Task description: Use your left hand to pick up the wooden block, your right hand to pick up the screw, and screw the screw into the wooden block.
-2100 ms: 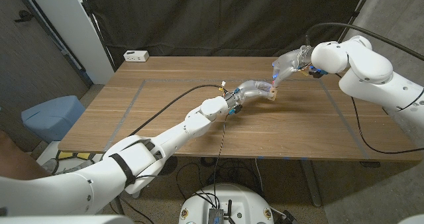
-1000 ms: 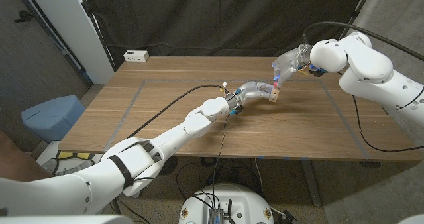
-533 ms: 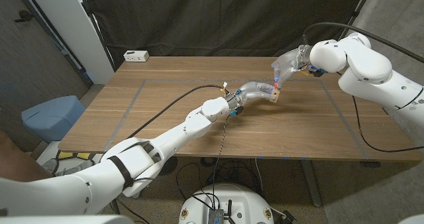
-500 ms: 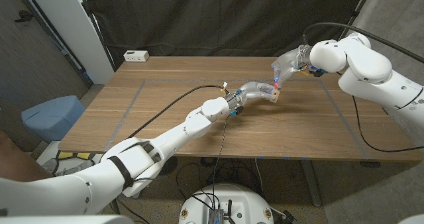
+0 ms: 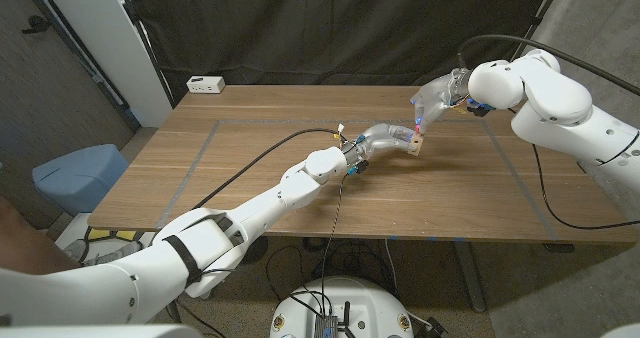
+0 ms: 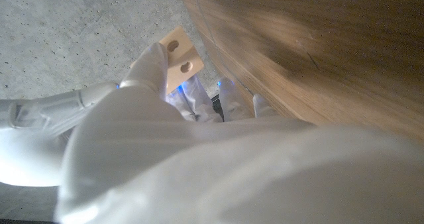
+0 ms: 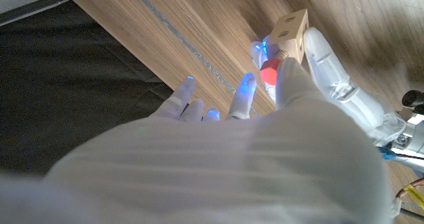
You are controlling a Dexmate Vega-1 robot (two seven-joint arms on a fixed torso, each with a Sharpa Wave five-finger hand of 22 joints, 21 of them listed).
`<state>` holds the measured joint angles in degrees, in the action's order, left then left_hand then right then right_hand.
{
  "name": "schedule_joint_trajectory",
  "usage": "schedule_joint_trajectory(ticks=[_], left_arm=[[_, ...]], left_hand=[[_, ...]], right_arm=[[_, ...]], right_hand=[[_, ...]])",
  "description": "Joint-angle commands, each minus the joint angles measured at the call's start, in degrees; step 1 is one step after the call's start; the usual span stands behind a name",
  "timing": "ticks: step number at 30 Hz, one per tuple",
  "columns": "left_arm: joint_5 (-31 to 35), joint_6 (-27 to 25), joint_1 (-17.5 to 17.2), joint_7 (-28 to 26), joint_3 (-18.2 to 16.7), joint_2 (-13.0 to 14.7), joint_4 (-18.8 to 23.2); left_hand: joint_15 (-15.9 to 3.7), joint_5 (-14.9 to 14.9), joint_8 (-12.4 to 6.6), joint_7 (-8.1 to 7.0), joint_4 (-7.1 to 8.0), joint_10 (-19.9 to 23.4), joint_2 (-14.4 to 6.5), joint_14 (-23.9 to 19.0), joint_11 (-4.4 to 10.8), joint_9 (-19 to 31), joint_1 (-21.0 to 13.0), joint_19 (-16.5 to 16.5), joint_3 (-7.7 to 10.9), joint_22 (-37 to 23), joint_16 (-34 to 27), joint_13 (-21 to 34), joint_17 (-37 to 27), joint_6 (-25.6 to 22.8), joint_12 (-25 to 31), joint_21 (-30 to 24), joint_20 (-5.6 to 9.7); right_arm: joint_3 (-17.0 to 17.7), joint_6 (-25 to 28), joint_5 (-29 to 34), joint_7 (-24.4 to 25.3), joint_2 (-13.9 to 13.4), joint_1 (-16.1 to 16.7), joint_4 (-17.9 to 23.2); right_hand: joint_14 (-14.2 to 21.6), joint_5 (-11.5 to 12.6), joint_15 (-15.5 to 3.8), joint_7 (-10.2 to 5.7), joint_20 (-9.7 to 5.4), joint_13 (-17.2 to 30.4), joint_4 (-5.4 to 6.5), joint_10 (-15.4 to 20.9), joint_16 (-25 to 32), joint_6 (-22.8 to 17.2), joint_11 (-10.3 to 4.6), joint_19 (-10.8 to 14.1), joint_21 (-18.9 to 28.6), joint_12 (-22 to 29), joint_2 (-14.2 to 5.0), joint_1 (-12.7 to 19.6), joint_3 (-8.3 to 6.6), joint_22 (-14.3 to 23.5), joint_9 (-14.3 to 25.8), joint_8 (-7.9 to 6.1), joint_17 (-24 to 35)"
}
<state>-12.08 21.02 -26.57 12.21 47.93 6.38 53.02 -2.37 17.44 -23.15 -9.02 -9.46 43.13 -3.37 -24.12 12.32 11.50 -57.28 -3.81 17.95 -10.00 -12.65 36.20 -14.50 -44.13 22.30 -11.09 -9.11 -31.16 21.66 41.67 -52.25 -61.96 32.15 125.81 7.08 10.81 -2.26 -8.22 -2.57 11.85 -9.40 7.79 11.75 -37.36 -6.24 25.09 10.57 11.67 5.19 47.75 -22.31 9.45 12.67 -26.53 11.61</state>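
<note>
Biggest risk from here, I'd say: the screw (image 7: 269,72) goes in crooked or slips out of your pinch, because your right hand (image 5: 428,100) only has it by the red head and the wooden block (image 7: 290,34) is just held in the air, not braced on the table (image 5: 250,138). Twist too hard and the block could turn in your left hand's (image 5: 385,138) hold. Right now the left hand is clamped on the block, above the table's far middle. The right hand comes in just beyond the block, fingers pinching the screw, its tip in one of the block's holes.
</note>
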Motion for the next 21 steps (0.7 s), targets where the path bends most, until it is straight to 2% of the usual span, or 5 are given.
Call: schedule_joint_trajectory(ticks=[1, 9, 16, 21], left_arm=[[0.15, 0.38, 0.58, 0.02, 0.19, -0.7, -1.28], [0.19, 0.38, 0.72, -0.06, 0.22, -0.91, -1.64], [0.21, 0.46, 0.9, 0.08, 0.3, -1.08, -1.97], [0.29, 0.68, 1.03, 0.14, 0.37, -1.2, -2.21]], left_hand=[[-4.34, 0.26, -0.44, -0.26, 0.76, 0.6, -1.83, -0.27, -0.18, 0.98, 1.07, -0.21, 1.32, -0.32, -0.1, 0.12, -0.17, -2.76, 0.62, -0.41, -0.1], [-4.28, 0.26, -0.44, -0.35, 0.74, 0.56, -1.85, -0.24, -0.18, 0.98, 1.05, -0.23, 1.31, -0.32, -0.12, 0.14, -0.19, -2.81, 0.62, -0.42, -0.02], [-4.26, 0.26, -0.45, -0.3, 0.74, 0.51, -1.84, -0.35, -0.19, 0.98, 1.06, -0.25, 1.32, -0.32, -0.16, 0.16, -0.19, -2.87, 0.61, -0.42, -0.02], [-4.35, 0.28, -0.41, -0.36, 0.75, 0.5, -1.92, -0.24, -0.18, 0.99, 1.04, -0.26, 1.35, -0.32, -0.12, 0.16, -0.21, -2.79, 0.62, -0.42, -0.04]], right_arm=[[0.16, 1.02, -1.63, -2.03, 0.04, -0.81, -0.07], [-0.59, 1.56, -1.9, -3.25, 0.13, -1.9, -0.43], [-1.21, 2.04, -2.15, -4.41, 0.16, -2.82, -0.69], [-1.69, 2.55, -1.95, -5.11, 0.25, -3.29, -0.93]], right_hand=[[-0.21, 0.02, -1.8, 0.2, -0.39, 0.24, 0.11, -0.67, 0.06, 1.45, 0.58, -0.02, 0.17, -0.36, 0.17, 0.39, -0.33, 0.16, 0.11, 0.42, 0.15], [-1.28, -0.06, -1.37, 0.66, 0.24, 0.26, 0.56, -2.28, -0.23, 4.27, 1.48, -0.62, 0.01, -0.85, 0.61, -0.65, -0.12, 0.18, 0.21, 1.46, 0.24], [-1.72, -0.08, -1.12, 0.45, 0.5, 0.27, 0.66, -3.01, -0.32, 5.36, 1.57, -1.15, -0.12, -0.99, 0.79, -1.02, -0.08, 0.19, 0.25, 1.88, 0.27], [-2.13, -0.08, -0.98, 1.01, 0.67, 0.28, 0.71, -3.62, -0.4, 6.22, 1.68, -1.47, -0.15, -1.07, 0.87, -1.26, -0.1, 0.2, 0.29, 2.2, 0.29]])
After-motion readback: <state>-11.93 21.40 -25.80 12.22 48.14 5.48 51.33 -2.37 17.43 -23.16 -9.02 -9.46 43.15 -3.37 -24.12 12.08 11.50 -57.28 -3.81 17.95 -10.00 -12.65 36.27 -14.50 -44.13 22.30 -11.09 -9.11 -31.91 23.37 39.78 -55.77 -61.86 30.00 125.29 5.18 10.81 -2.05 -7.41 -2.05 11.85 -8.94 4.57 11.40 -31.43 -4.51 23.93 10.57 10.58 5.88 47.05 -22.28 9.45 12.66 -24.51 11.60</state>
